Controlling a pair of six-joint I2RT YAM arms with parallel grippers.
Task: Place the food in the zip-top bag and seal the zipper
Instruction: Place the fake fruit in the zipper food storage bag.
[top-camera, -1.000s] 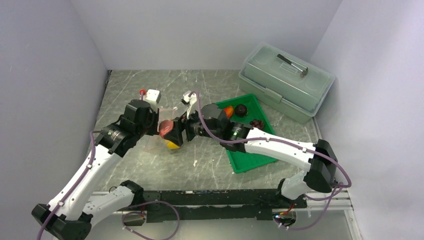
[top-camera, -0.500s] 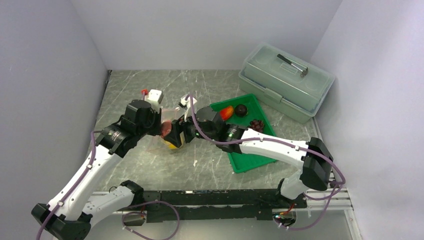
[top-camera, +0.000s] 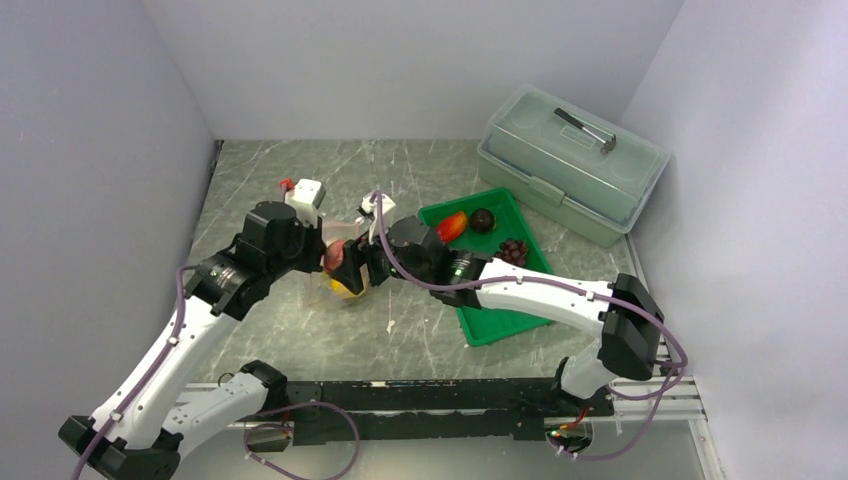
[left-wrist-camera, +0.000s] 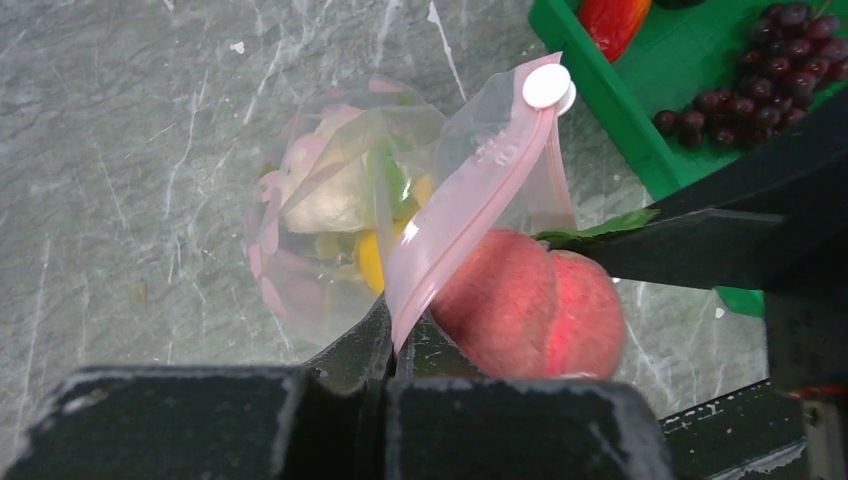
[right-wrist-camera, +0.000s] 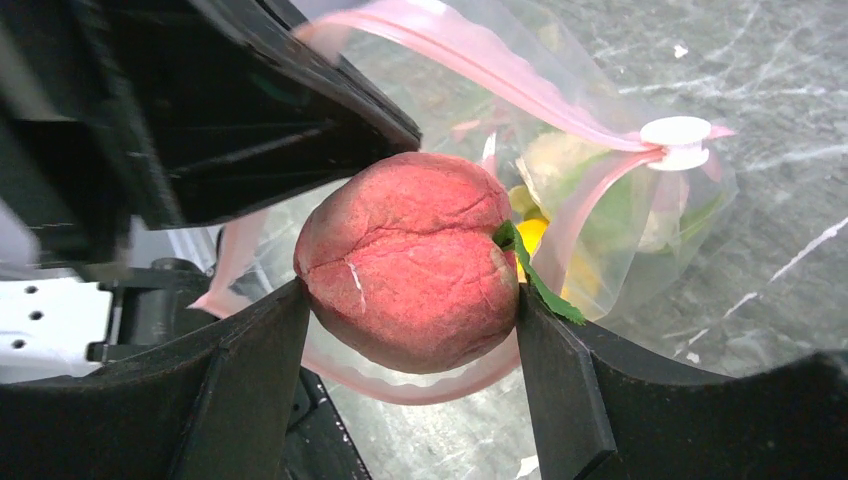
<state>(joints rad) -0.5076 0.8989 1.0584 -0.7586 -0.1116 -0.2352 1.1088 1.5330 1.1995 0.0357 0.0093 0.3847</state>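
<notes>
Right tool (right-wrist-camera: 410, 330) pinches peach (right-wrist-camera: 400, 250) at mouth of bag (left-wrist-camera: 320, 250), not yet inside. Left tool (left-wrist-camera: 392, 345) pinches pink strip (left-wrist-camera: 470, 195), holds mouth wide. Best: push peach deep past strip, then let go.

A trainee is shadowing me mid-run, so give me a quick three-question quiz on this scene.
1. True or false: the right gripper grips the peach.
2. The left gripper pinches: A) the zipper strip of the bag; B) the pale lidded box; C) nothing.
3. How many food pieces lie in the green tray?
Key: 1 true; 2 A; 3 three: red-orange fruit, dark ball, grape bunch.
</notes>
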